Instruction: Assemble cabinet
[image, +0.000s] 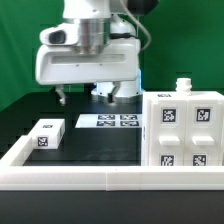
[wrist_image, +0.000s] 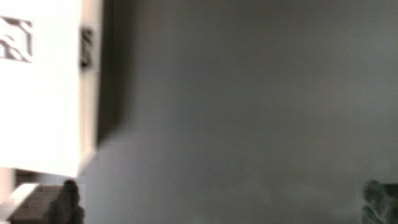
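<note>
The cabinet shell (image: 182, 130) is a large white box with several black-and-white tags on its front; it stands on the table at the exterior view's right. One small white drawer block (image: 46, 134) with a tag lies at the exterior view's left. My gripper (image: 110, 93) hangs above the back of the table, between the two and clear of both. In the wrist view the gripper (wrist_image: 214, 205) is open and empty, with one dark fingertip (wrist_image: 45, 205) at each side. A white tagged part (wrist_image: 45, 85) shows at the wrist view's edge; I cannot tell which part it is.
The marker board (image: 108, 121) lies flat on the table below the gripper. A long low white border rail (image: 100, 178) runs along the front and up the exterior view's left side. A small white peg (image: 182, 84) sticks up from the shell's top.
</note>
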